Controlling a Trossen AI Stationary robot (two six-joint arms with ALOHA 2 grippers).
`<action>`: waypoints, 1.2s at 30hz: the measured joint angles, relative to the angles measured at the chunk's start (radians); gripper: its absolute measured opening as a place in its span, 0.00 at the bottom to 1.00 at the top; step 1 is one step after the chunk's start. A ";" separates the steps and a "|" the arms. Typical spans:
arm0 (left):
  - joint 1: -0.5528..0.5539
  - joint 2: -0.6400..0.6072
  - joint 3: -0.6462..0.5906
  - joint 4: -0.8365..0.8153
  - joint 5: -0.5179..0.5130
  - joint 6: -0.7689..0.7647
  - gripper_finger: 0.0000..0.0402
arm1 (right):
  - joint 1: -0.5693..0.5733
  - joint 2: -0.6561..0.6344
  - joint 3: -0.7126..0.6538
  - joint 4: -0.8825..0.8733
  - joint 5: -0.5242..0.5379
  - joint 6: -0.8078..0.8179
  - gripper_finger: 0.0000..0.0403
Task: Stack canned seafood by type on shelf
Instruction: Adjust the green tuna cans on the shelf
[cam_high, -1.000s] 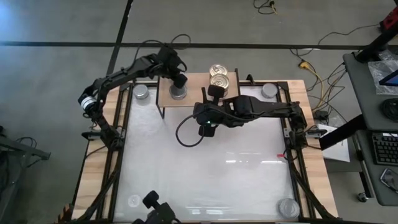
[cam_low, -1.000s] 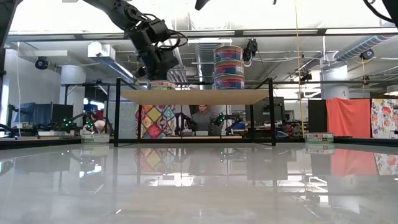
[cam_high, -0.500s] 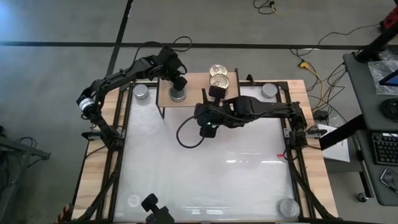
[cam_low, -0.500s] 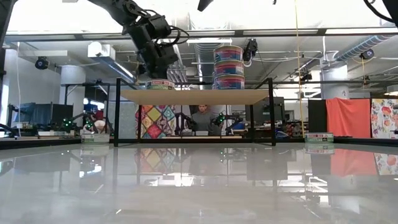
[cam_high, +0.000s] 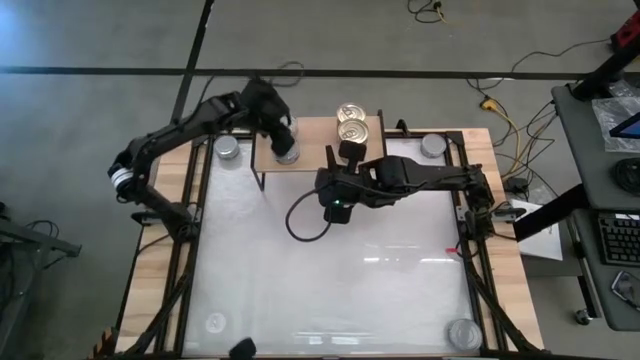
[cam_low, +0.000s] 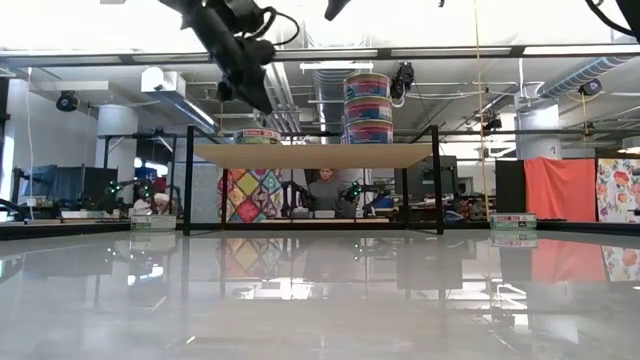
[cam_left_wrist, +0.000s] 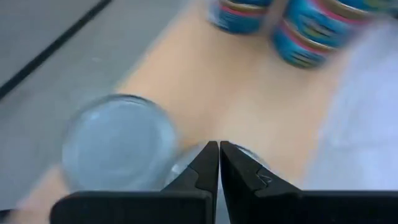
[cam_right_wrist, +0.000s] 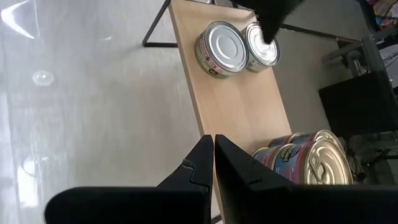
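Shelf (cam_high: 315, 145), small light-wood board on thin black legs, stands at far edge of white tabletop (cam_high: 330, 280). Silver-lidded round tins (cam_right_wrist: 222, 48) sit side by side near shelf's left end; gold-lidded tins w/ blue labels (cam_high: 352, 122) stacked near its right end, three high in low view. Left gripper (cam_high: 284, 132) hangs above silver tins, fingers pressed together, holding nothing. Right gripper (cam_high: 347, 150) hovers at shelf's near edge, fingers also together, empty.
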 joint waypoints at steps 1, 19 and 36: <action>-0.018 -0.014 -0.019 0.003 0.002 -0.004 0.00 | 0.000 0.000 0.000 -0.004 0.000 0.000 0.02; -0.077 -0.099 -0.219 0.044 -0.050 -0.014 0.00 | 0.015 0.000 0.000 -0.007 -0.008 0.012 0.02; -0.077 -0.120 -0.229 0.117 -0.058 0.041 0.00 | 0.017 0.000 0.000 -0.007 -0.008 0.013 0.02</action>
